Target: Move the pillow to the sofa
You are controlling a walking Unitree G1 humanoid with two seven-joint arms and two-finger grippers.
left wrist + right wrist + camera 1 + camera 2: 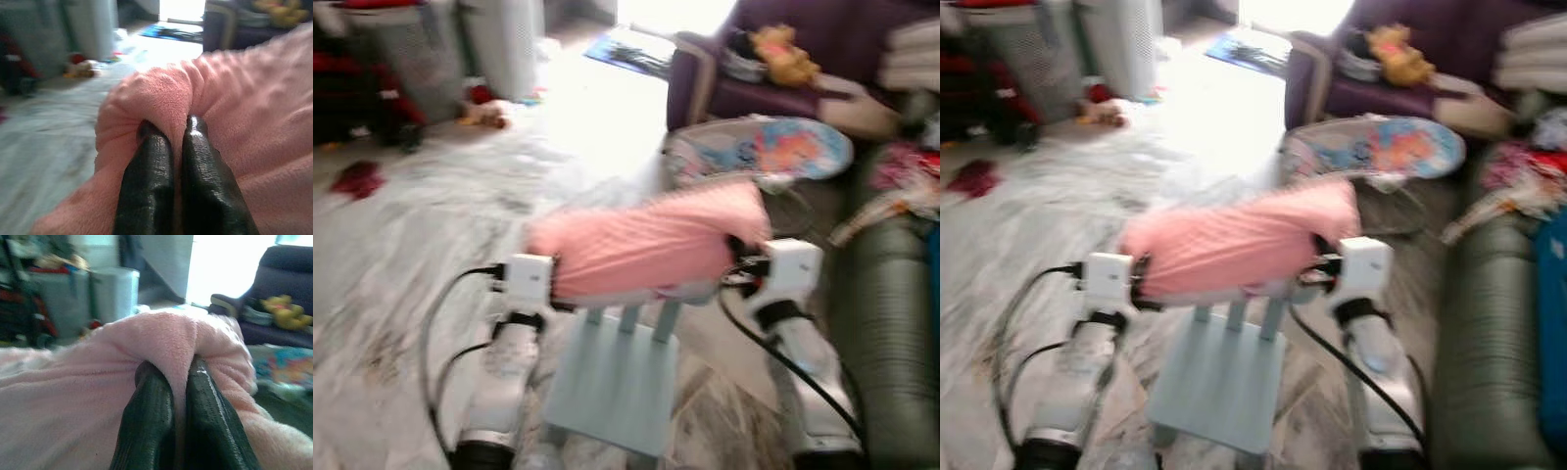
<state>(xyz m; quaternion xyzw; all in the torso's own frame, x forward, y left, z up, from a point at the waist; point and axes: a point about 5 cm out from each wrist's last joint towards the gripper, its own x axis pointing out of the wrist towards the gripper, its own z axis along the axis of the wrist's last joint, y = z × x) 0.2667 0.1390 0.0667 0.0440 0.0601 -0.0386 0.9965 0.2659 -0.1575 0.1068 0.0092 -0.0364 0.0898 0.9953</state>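
Pillow carried between both grippers, above a small chair, sofa ahead to my right.

Near: my left gripper (178,129) and right gripper (178,369) each have their fingers pinched on a fold of pink fleece at opposite ends of the pillow (646,245), which hangs clear over the pale blue chair (617,377). Both holds take only a ridge of soft cover, so I judge that a jolt in walking could pull one fold free and drop that end. The chair legs lie just before my path; a baby bouncer (759,147) stands beyond it. Far: the purple sofa (705,93) already carries a yellow toy (783,54), leaving limited room.
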